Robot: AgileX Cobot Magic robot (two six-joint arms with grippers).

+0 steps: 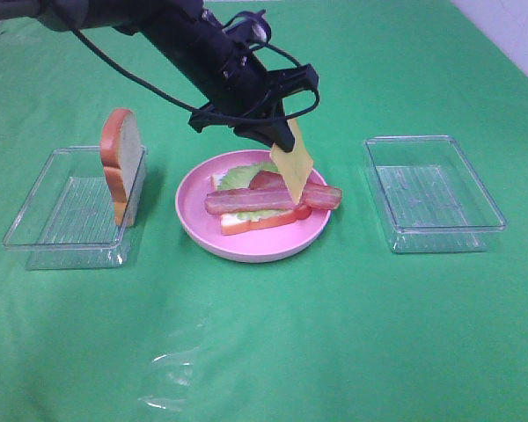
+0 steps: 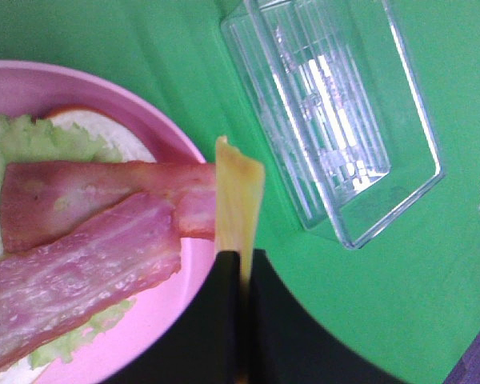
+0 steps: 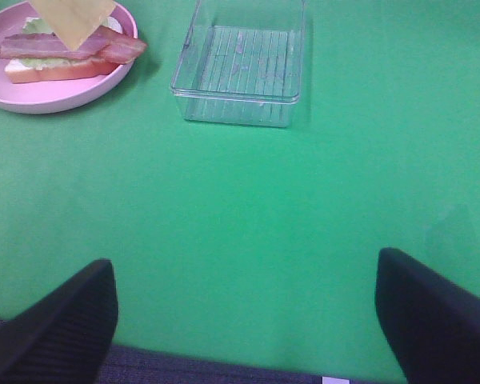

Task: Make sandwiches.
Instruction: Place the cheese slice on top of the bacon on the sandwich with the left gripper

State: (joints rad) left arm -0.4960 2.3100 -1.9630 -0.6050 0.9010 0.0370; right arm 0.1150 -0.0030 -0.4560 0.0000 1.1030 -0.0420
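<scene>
Open cloth lies between plate and right tray.

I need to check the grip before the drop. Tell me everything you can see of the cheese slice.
The cheese slice is a thin, flat, yellow square of smooth toy plastic, its edge pale in the left wrist view. It hangs tilted, one corner down, pinched at its upper edge by the left gripper, which is shut on it. It hovers over the bacon strips on the pink plate; whether its lower corner touches them cannot be told.
</scene>
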